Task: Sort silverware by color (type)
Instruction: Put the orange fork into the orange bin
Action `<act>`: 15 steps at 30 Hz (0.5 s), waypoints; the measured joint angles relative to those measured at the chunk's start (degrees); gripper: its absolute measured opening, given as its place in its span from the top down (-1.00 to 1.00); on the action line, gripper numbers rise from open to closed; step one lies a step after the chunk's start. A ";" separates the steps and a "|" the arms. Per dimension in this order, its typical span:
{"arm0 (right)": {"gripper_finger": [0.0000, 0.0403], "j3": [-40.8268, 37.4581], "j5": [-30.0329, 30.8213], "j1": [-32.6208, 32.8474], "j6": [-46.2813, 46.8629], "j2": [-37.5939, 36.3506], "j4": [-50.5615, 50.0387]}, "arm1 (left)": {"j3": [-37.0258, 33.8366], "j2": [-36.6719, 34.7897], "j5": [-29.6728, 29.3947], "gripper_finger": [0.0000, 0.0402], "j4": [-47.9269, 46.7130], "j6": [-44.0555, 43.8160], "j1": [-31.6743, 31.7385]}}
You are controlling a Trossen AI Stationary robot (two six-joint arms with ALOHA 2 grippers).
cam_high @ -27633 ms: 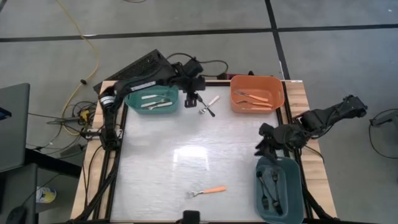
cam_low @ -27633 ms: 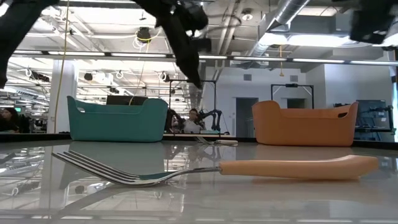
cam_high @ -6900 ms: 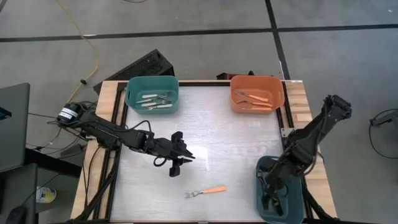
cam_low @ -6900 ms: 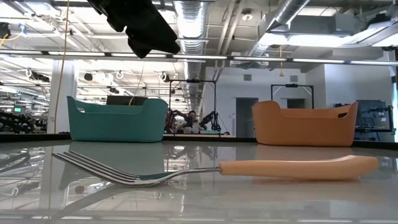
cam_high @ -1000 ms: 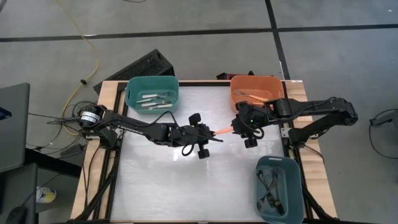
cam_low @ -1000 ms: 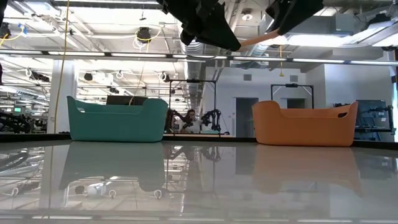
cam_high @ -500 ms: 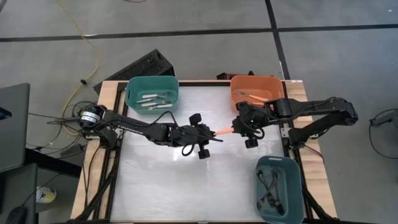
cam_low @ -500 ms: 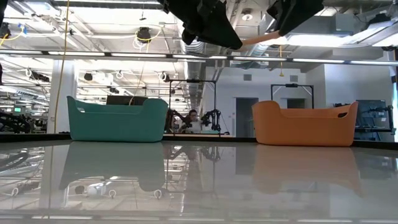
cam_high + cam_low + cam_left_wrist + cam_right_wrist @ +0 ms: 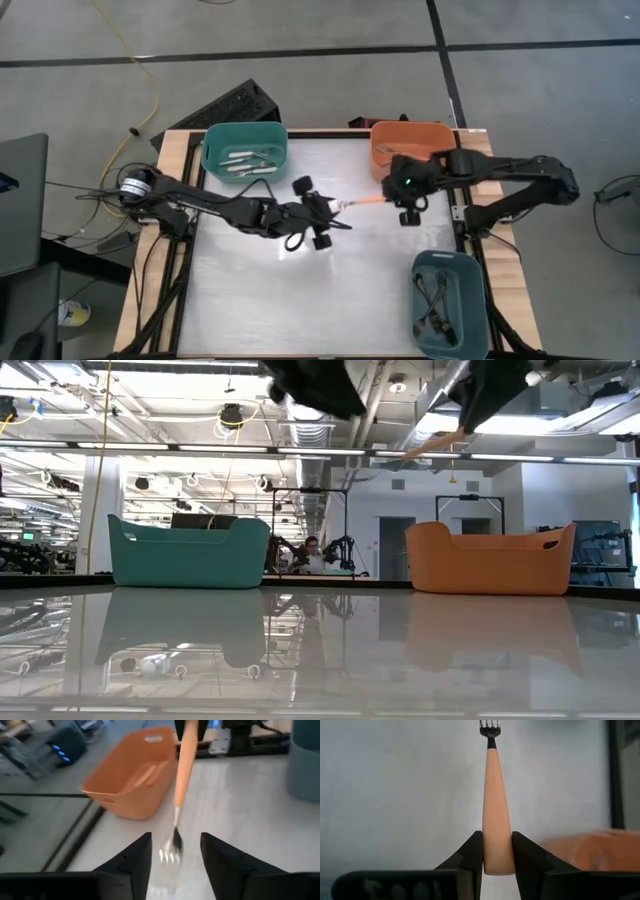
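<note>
The teal bin (image 9: 244, 152) holding white-handled forks (image 9: 247, 163) sits at the far left corner of the table (image 9: 250, 290), well apart from the orange bin (image 9: 412, 135), the landmark here. The left gripper (image 9: 322, 212) hangs above mid-table, to the left of the orange bin; in the left wrist view its fingers (image 9: 131, 861) stand spread apart with nothing between them, the fork tines just ahead of the gap. The orange-handled fork (image 9: 358, 204) is off the table, in the air between the two grippers and just left of the orange bin's near corner. It has a smooth tapering orange handle and short silver tines (image 9: 489, 727), which point toward the left gripper. The right gripper (image 9: 392, 196) is clamped on the handle's thick end (image 9: 498, 855), just in front of the orange bin. A second teal bin (image 9: 448, 305) with dark forks sits at the near right corner, well apart from the orange bin. The tabletop between the bins lies bare and glossy.
</note>
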 joint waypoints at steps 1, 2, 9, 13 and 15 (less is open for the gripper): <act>0.49 0.00 0.00 -0.89 0.60 -0.93 0.04 | 0.00 -1.65 -1.39 0.21 -1.46 0.02 -0.58; 0.49 0.00 0.00 -1.91 1.18 -2.01 0.28 | 0.02 -3.25 -2.26 0.19 -3.35 0.09 -0.99; 0.49 0.00 0.12 -11.08 8.35 -10.47 4.91 | 0.02 -14.90 0.02 0.15 -17.67 0.71 -2.26; 0.49 0.00 2.19 -15.69 15.62 -13.59 8.64 | -4.01 -20.78 3.02 0.15 -20.90 2.78 -2.17; 0.49 0.00 4.96 -16.94 18.80 -14.47 9.71 | -8.08 -24.58 5.71 0.15 -20.16 4.06 -2.15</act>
